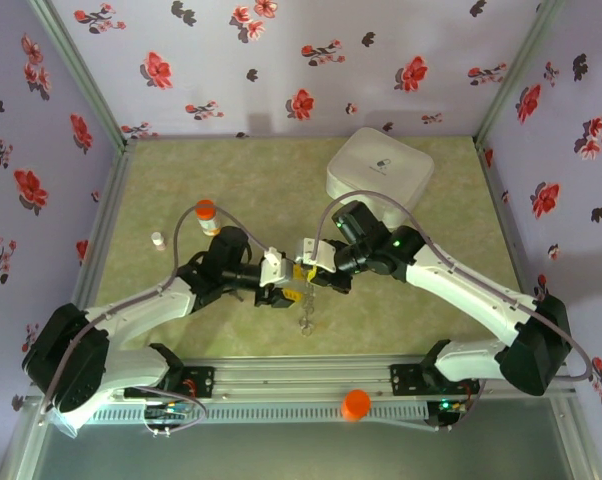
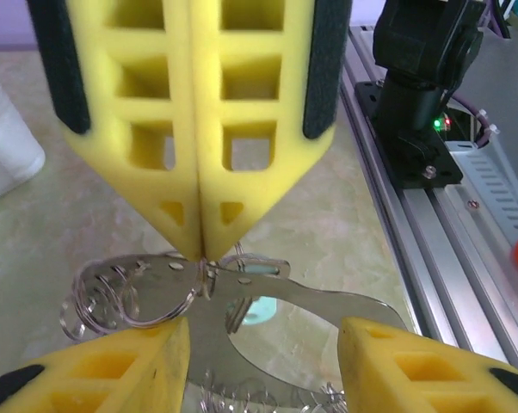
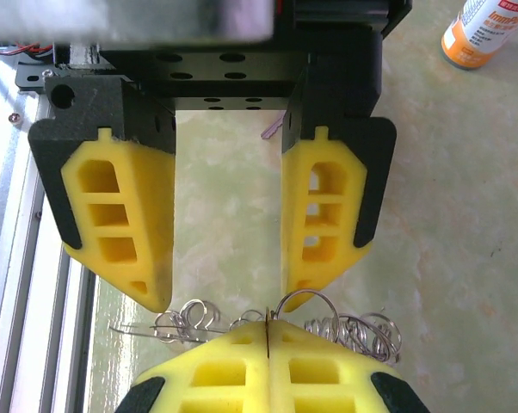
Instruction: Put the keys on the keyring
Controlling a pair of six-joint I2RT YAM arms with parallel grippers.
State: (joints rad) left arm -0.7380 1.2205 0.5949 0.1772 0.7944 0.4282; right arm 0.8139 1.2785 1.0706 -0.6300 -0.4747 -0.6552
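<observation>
With the right end effector (image 3: 268, 325) pressed together, pinching the wire coils of the keyring (image 3: 362, 334) over the worktop (image 3: 465, 215), the spread left end effector (image 3: 227, 292) probably needed to close gently just beside that pinch, without twisting.

Two white robot arms, the left arm (image 1: 151, 310) and the right arm (image 1: 466, 290). Two yellow-fingered grippers, the left gripper (image 3: 226, 297) and the right gripper (image 2: 203, 254). One white rounded-square box (image 1: 378, 168). One orange-capped vial (image 1: 207, 213). One small white bottle (image 1: 158, 240). One round orange cap (image 1: 356, 404). One keyring (image 3: 354, 331) of silver wire loops, too tangled to count.
</observation>
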